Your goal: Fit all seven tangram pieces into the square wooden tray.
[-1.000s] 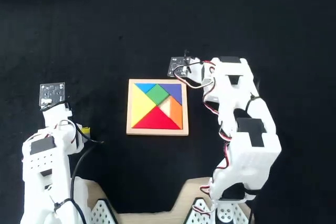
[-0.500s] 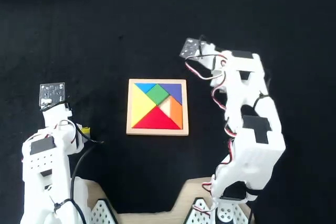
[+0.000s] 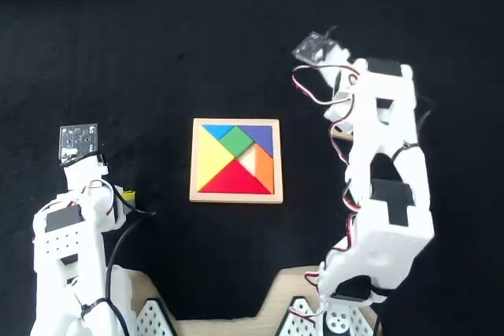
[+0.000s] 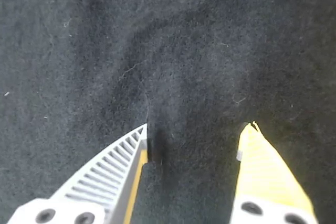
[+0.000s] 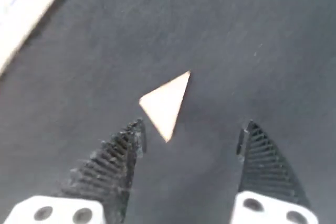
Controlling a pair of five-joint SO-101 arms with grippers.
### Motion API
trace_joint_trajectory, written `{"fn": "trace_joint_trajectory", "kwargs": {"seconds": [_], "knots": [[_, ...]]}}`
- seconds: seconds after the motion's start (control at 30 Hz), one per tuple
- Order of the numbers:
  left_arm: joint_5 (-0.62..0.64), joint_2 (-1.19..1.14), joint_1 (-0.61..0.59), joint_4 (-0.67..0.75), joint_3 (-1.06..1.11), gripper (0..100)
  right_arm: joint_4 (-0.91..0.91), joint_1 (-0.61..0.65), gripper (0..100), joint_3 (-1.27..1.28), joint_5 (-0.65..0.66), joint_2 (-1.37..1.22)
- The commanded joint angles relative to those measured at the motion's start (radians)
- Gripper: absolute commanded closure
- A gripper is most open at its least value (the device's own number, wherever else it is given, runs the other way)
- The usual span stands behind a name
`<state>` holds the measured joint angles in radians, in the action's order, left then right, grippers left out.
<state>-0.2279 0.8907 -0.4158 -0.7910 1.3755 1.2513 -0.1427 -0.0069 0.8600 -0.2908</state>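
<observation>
Just ahead of the spread right gripper (image 5: 194, 125), the pale triangle (image 5: 165, 104) lies long edge roughly along the fingers (image 5: 113, 166).

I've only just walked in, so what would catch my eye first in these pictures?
The bright tray mid-table stands out first, its coloured pieces packed around one pale triangular patch. Next comes a pale triangle on the black cloth, lying just ahead of the open right gripper.

High camera over table (image 3: 142, 53), wrist cameras close above it.
</observation>
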Motion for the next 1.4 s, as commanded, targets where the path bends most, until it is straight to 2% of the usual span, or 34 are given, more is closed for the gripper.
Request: {"fn": "trace_joint_trajectory", "kwargs": {"seconds": [0.0, 0.1, 0.3, 0.5, 0.73, 1.23, 1.37], "knots": [[-0.005, 0.015, 0.005, 0.014, -0.005, 73, 0.064, 0.015, 72.1, -0.050, -0.166, 0.033], [-0.005, 0.015, 0.005, 0.014, -0.005, 73, 0.060, 0.015, 71.8, -0.059, -0.259, -0.045], [-0.005, 0.015, 0.004, 0.012, -0.005, 73, 0.017, 0.011, 69.8, -0.148, -0.265, -0.211], [-0.005, 0.015, 0.004, 0.012, -0.005, 73, 0.012, 0.017, 69.8, -0.216, -0.262, -0.271], [-0.005, 0.015, 0.004, 0.012, -0.005, 73, 0.011, 0.015, 69.9, -0.234, -0.176, -0.326], [-0.005, 0.015, 0.004, 0.012, -0.005, 73, -0.020, 0.017, 74.0, -0.274, -0.170, -0.369], [-0.005, 0.015, 0.004, 0.012, -0.005, 73, -0.020, 0.026, 74.2, -0.274, -0.083, -0.366]]}}
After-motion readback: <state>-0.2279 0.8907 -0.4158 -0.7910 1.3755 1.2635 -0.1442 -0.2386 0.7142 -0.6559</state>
